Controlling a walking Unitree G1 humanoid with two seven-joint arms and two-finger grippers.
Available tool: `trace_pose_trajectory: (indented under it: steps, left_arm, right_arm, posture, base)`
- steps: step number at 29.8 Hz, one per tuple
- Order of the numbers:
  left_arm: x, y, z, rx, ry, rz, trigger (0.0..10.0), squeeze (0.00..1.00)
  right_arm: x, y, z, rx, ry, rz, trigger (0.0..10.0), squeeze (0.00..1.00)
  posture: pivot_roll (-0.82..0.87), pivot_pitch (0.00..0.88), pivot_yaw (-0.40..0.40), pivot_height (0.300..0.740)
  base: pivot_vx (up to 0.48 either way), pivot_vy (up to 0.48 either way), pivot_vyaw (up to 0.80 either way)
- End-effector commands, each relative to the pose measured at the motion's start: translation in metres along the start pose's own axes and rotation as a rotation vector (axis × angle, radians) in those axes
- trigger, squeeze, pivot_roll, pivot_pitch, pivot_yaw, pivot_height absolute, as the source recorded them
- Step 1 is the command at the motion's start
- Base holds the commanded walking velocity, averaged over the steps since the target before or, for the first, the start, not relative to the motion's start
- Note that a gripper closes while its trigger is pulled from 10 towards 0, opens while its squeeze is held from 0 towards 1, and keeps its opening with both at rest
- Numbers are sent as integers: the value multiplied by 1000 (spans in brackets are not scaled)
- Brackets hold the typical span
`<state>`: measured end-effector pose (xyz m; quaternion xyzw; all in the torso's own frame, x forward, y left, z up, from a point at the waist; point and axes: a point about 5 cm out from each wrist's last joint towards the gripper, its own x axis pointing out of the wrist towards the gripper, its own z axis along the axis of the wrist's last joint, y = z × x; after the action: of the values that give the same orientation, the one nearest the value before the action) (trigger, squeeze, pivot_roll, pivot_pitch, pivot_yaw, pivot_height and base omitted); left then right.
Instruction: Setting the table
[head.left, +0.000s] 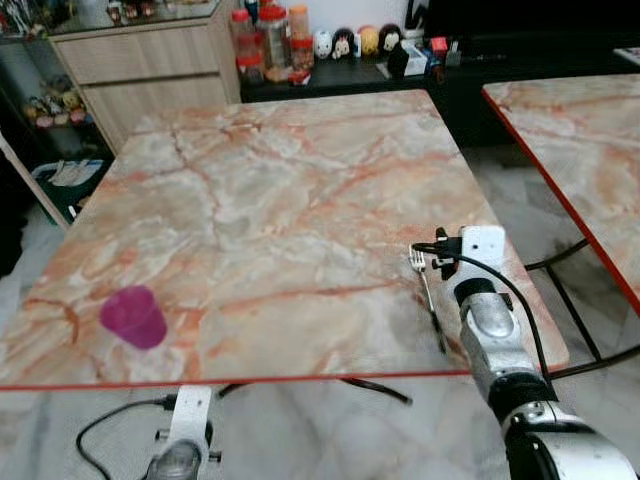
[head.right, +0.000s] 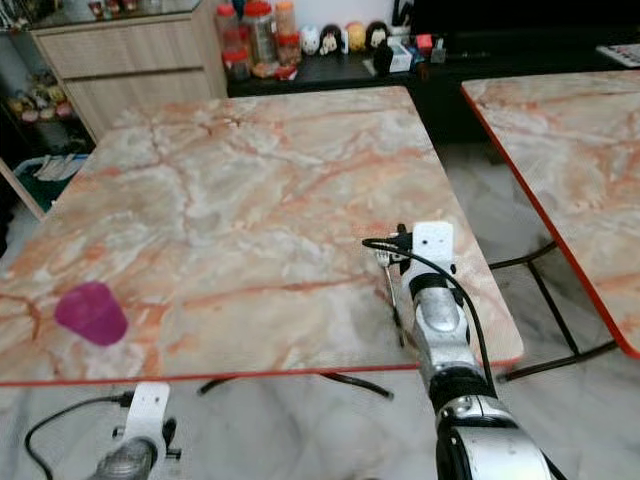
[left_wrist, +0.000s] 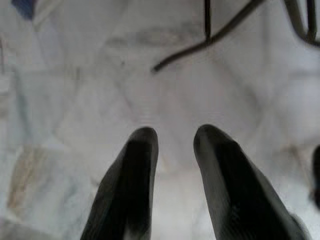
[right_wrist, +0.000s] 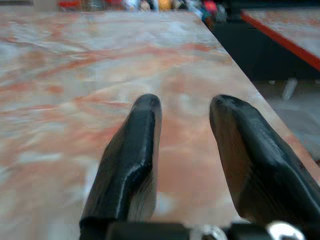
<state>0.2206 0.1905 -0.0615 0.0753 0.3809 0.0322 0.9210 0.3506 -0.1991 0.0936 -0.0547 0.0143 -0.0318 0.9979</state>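
A pink cup (head.left: 133, 316) stood upright near the table's (head.left: 280, 200) front left corner, translucent, with nothing touching it. Below the table's red front edge, the left gripper (left_wrist: 172, 145) hung over pale floor tiles, its two black fingers (left_wrist: 135, 170) parted with nothing between them; a dark table leg (left_wrist: 210, 37) crossed the floor beyond them.

Further right, a metal fork (head.left: 428, 296) lay flat on the marble table near its front right corner, tines pointing away from the robot, handle running toward the front edge. The right gripper (right_wrist: 182, 112) sat just right of the fork, over the table's right edge, with its fingers (right_wrist: 137, 145) spread apart and holding nothing; only marble showed in the gap. A black cable (head.left: 500, 290) looped along that silver arm.

Behind the table stood a wooden cabinet (head.left: 140, 60), then jars (head.left: 272, 35) and small figurines (head.left: 355, 42) on a dark counter. A second marble table (head.left: 580, 130) stood to the right, across a strip of floor.
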Motion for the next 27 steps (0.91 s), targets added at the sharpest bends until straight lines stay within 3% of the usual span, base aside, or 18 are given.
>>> trace_pose_trajectory:
  steps: [1,8,9,10,11,12,13,19,25,26,27]
  left_arm:
    - [3,7,17,20,-55,14,10000,0]
    - [4,7,18,22,-55,12,10000,0]
    - [4,7,18,22,-55,12,10000,0]
    - [4,7,18,22,-55,11,10000,0]
    - [4,7,18,22,-55,11,10000,0]
    - [4,7,18,22,-55,11,10000,0]
    - [4,7,18,23,-55,10,10000,0]
    - [4,7,18,24,-50,7,10000,0]
    - [5,6,14,62,25,-22,10000,0]
    - [5,6,13,69,33,-26,10000,0]
    - [5,6,13,83,40,-25,10000,0]
  right_arm:
    - [3,7,5,14,-9,16,10000,0]
    - [-1,10,4,23,-23,27,10000,0]
    - [-2,10,3,27,-22,26,10000,451]
    - [-3,10,2,30,-21,25,10000,451]
    - [-4,11,2,35,-22,26,10000,820]
    - [-4,11,2,35,-22,26,10000,820]
    - [-6,13,2,36,-27,31,10000,1000]
    - [-7,14,5,36,-37,32,10000,1000]
    - [-6,12,13,42,-54,26,10000,1000]
    - [-5,11,14,42,-55,26,10000,863]
    - [-4,11,14,40,-52,26,10000,169]
  posture:
    - [-60,23,55,740]
    - [-66,42,58,740]
    - [-66,42,58,740]
    - [-66,42,58,740]
    - [-69,47,60,740]
    - [-69,47,60,740]
    - [-71,52,63,740]
    - [-71,52,63,740]
    - [-74,45,63,740]
    - [-71,42,62,740]
    - [-71,42,62,740]
  base:
    - [0,0,0]
    - [0,0,0]
    - [0,0,0]
    - [0,0,0]
    - [0,0,0]
    - [0,0,0]
    - [0,0,0]
    - [0,0,0]
    - [0,0,0]
    - [0,0,0]
    - [0,0,0]
